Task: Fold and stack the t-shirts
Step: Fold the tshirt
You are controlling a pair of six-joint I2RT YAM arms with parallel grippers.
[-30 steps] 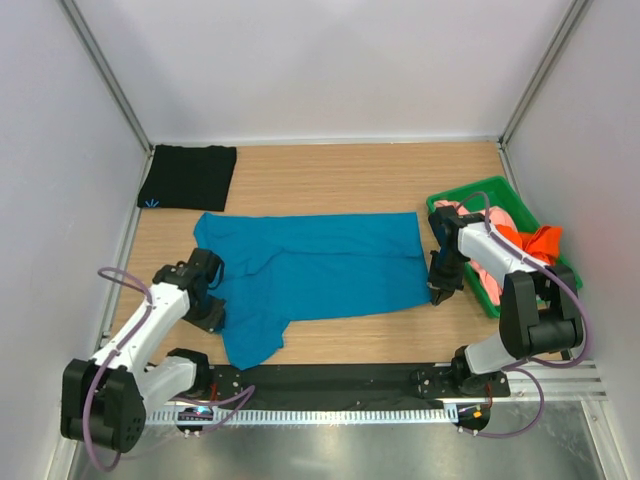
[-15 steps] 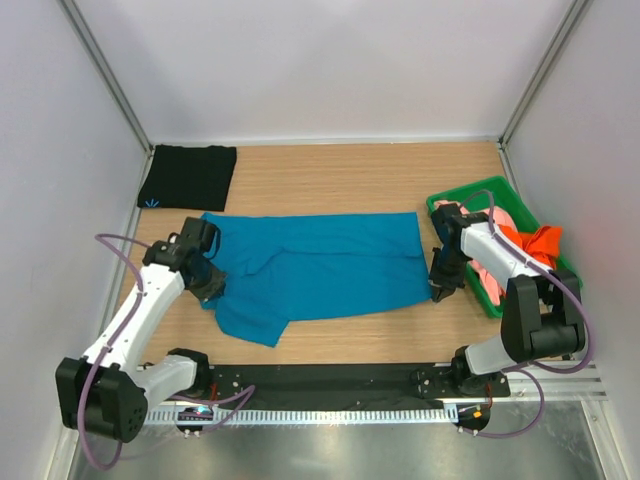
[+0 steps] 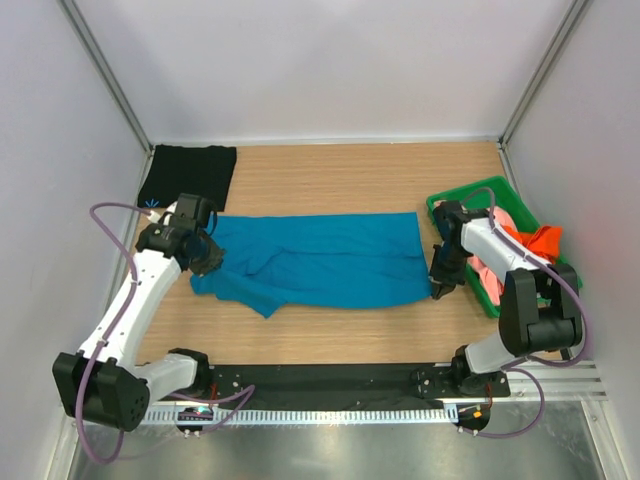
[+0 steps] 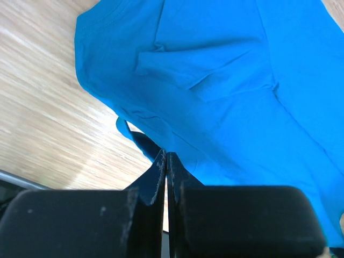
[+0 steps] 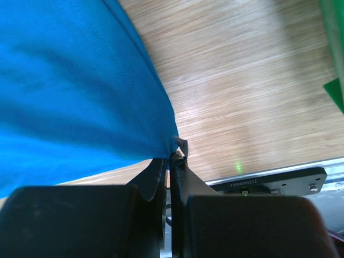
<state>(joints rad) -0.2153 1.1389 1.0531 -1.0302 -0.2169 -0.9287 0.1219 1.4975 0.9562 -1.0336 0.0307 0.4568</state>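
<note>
A teal-blue t-shirt (image 3: 330,260) lies spread across the middle of the wooden table. My left gripper (image 3: 205,262) is shut on its left part, which is lifted and doubled over towards the back; the left wrist view shows the closed fingertips (image 4: 166,157) pinching the blue cloth (image 4: 226,80). My right gripper (image 3: 437,290) is shut on the shirt's near right corner, and the hem (image 5: 161,123) runs into its tips (image 5: 171,157). A folded black t-shirt (image 3: 188,176) with a small light-blue mark lies at the back left. An orange t-shirt (image 3: 540,240) and a pink one (image 3: 508,217) sit bunched in the tray.
The green plastic tray (image 3: 478,187) stands at the right edge, close behind my right arm. White walls with metal posts close in the table on three sides. A black strip and a metal rail run along the near edge by the arm bases.
My left gripper has moved towards the back, carrying the shirt's near left part up and over the body. The right gripper has hardly moved.
</note>
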